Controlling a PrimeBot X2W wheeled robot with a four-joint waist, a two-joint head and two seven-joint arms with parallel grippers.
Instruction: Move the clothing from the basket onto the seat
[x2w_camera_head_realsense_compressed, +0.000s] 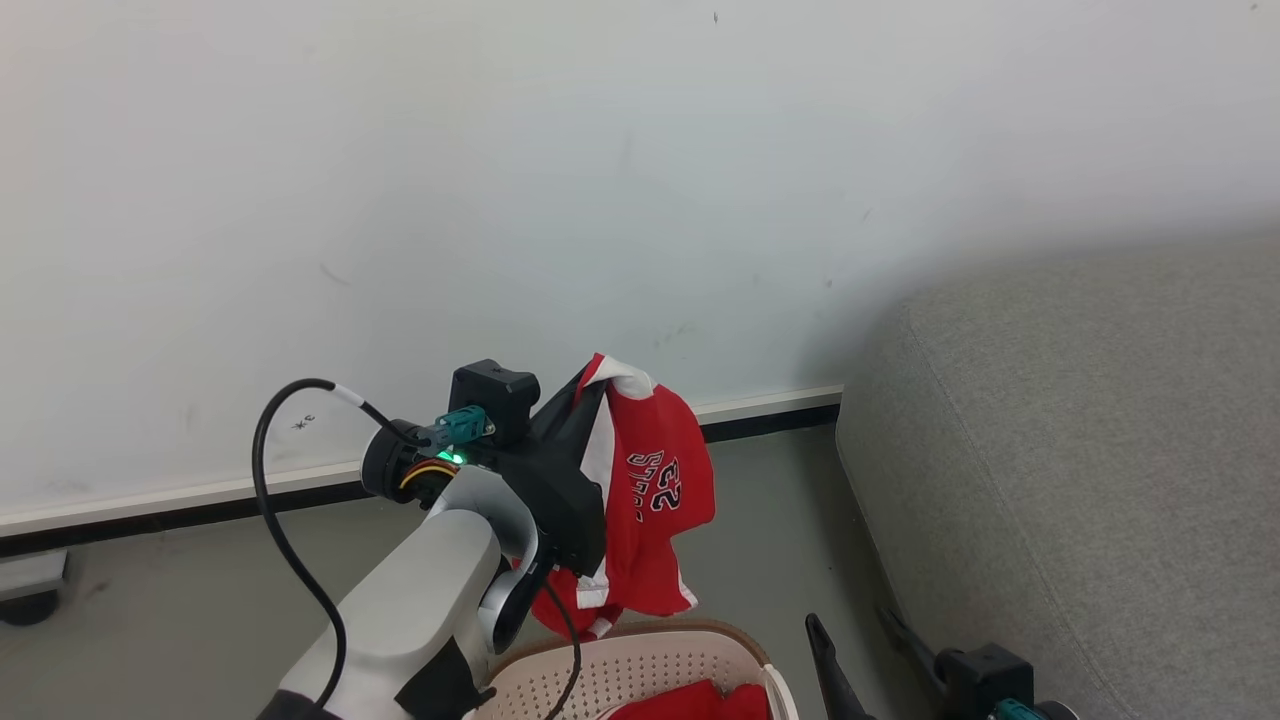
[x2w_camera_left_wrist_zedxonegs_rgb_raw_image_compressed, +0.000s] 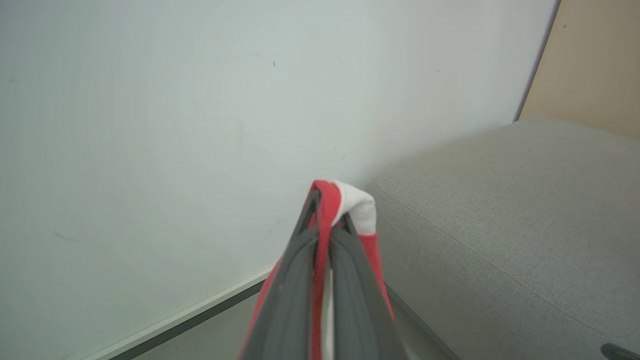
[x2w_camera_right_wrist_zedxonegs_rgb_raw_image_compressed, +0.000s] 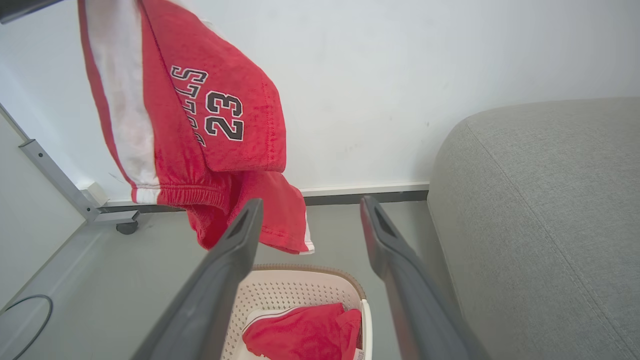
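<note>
My left gripper (x2w_camera_head_realsense_compressed: 598, 372) is shut on a red garment (x2w_camera_head_realsense_compressed: 655, 500) with a white stripe and the number 23, which hangs free in the air above the basket (x2w_camera_head_realsense_compressed: 640, 660). In the left wrist view its fingers (x2w_camera_left_wrist_zedxonegs_rgb_raw_image_compressed: 350, 280) pinch the red and white fabric (x2w_camera_left_wrist_zedxonegs_rgb_raw_image_compressed: 357, 207) at their tips. The same garment (x2w_camera_right_wrist_zedxonegs_rgb_raw_image_compressed: 200, 125) dangles at the upper left of the right wrist view. A second red garment (x2w_camera_right_wrist_zedxonegs_rgb_raw_image_compressed: 305, 335) lies inside the cream basket (x2w_camera_right_wrist_zedxonegs_rgb_raw_image_compressed: 280, 295). My right gripper (x2w_camera_right_wrist_zedxonegs_rgb_raw_image_compressed: 310, 210) stands open and empty, low beside the basket. The grey seat (x2w_camera_head_realsense_compressed: 1080, 440) lies to the right.
A white wall with a white and dark baseboard (x2w_camera_head_realsense_compressed: 770, 410) runs behind everything. The floor (x2w_camera_head_realsense_compressed: 180, 610) is grey. A metal frame leg on a caster (x2w_camera_right_wrist_zedxonegs_rgb_raw_image_compressed: 125, 225) stands at the left by the wall, and a black cable (x2w_camera_right_wrist_zedxonegs_rgb_raw_image_compressed: 25, 320) hangs from my left arm.
</note>
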